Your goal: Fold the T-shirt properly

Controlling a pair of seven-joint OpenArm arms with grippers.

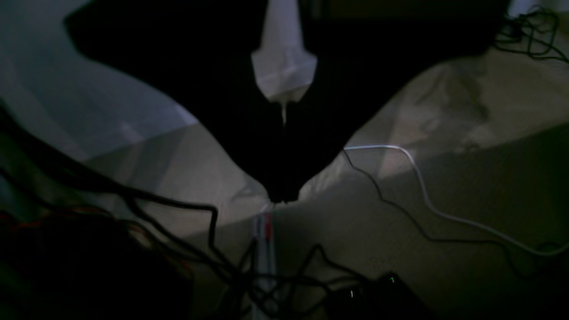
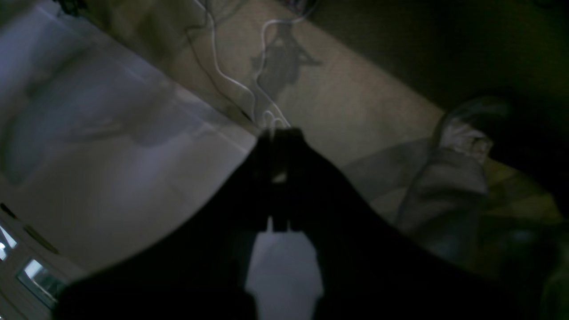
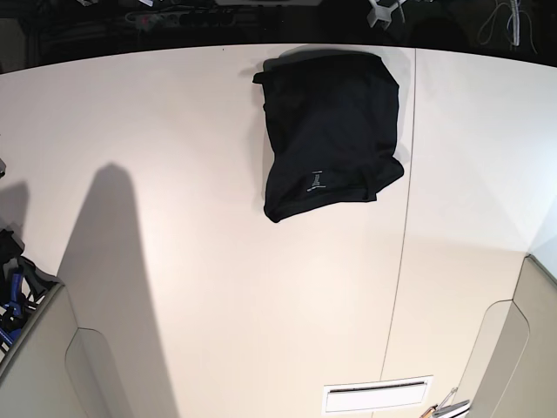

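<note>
In the upper centre of the base view, the T-shirt [image 3: 331, 131] lies folded compact on the worktop [image 3: 174, 261]. Left claw [image 1: 279, 198] and right claw [image 2: 279, 133] are both closed empty, clear of it. Any remaining adjustment should square the skewed lower hem.

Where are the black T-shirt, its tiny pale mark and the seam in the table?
T-shirt [image 3: 331, 122], base view, middle of the cloth.
Pale mark [image 3: 318, 182], base view, near the lower hem.
Table seam [image 3: 402, 261], base view, mid-line.
</note>
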